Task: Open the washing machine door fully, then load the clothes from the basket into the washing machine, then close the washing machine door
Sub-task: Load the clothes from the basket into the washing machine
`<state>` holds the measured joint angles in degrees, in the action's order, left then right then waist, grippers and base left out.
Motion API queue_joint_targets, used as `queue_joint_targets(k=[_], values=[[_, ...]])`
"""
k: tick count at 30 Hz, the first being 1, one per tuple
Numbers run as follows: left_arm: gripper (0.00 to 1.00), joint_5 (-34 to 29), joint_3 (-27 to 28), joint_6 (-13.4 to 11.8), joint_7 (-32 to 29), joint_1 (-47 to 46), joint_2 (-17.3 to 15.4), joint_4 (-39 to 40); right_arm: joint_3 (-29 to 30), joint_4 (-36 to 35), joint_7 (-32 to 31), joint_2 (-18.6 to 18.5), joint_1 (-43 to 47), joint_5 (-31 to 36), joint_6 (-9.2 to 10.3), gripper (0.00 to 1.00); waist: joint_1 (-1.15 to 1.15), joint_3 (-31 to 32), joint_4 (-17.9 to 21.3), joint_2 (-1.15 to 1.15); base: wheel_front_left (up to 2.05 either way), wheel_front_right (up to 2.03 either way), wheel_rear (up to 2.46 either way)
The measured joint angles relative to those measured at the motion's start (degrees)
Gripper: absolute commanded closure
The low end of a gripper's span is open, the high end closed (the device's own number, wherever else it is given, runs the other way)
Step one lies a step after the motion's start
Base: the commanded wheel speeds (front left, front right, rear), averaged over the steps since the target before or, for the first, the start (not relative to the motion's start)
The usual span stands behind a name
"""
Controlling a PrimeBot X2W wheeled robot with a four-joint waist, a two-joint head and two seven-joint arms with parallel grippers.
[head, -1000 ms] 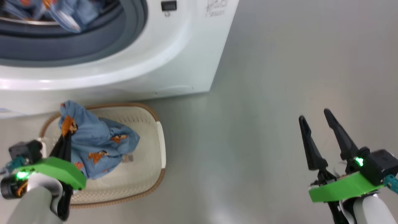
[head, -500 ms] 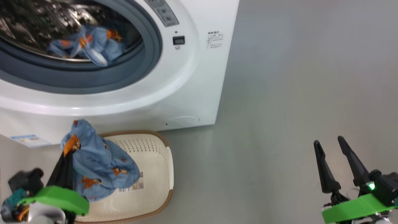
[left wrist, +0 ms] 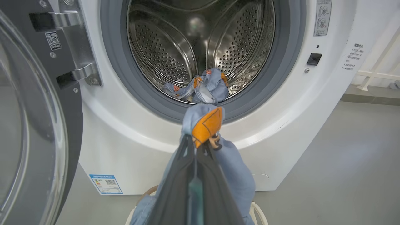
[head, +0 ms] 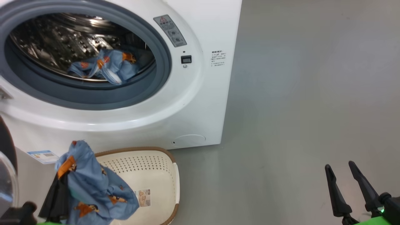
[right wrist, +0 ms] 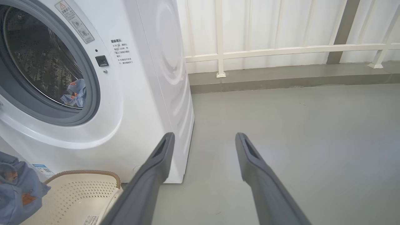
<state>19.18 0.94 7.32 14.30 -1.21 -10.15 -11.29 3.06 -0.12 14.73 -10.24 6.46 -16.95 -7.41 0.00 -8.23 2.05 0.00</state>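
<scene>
Left tool [left wrist: 197, 142] clenches a blue cloth piece [head: 93, 187] above the basket [head: 147, 162], right tool [head: 339, 165] gapes empty over the floor [head: 297, 109], and beyond them the washing machine [head: 193, 103], door [left wrist: 37, 125] swung open, holds another blue piece [head: 106, 67] in its drum [left wrist: 162, 47].

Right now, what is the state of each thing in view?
Large round black-rimmed glass washing machine door, swung open.
Big white front-loading washing machine, open, one light blue printed cloth in its steel drum.
Cream perforated plastic basket, upright on the grey floor.
Left end effector, shut on a second light blue printed cloth over the basket.
Right end effector, open, empty.
</scene>
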Motion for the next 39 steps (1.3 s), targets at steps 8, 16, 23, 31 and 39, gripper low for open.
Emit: queue_joint_targets(k=[8,16,23,31,39], values=[[1.00,-0.4,2.1,0.0,0.0,5.8,1.2,7.1,1.0,-0.2,0.0,0.0,0.9,-0.7,0.00,0.00,0.00,1.0,-0.4,0.00,0.00,0.00,0.00],[1.00,-0.5,2.2,0.0,0.0,5.8,1.4,8.2,1.0,-0.3,0.0,0.0,1.2,-0.7,0.00,0.00,0.00,0.5,-0.3,0.00,0.00,0.00,0.00],[1.00,0.8,0.2,0.0,0.0,1.2,1.1,5.9,0.5,-0.6,0.0,0.2,0.8,-0.7,0.00,0.00,0.00,-1.4,-0.3,0.00,0.00,0.00,0.00],[1.00,2.5,-1.0,0.0,0.1,-13.0,-1.1,3.5,-0.8,-0.9,0.0,1.2,-2.8,-0.3,0.00,0.00,0.00,-4.9,0.0,0.00,0.00,0.00,0.00],[1.00,3.6,-0.9,0.0,0.2,-29.2,-3.8,-2.5,-2.7,-1.0,0.0,1.7,-6.3,0.2,0.00,0.00,0.00,-8.5,1.3,0.00,0.00,0.00,0.00]])
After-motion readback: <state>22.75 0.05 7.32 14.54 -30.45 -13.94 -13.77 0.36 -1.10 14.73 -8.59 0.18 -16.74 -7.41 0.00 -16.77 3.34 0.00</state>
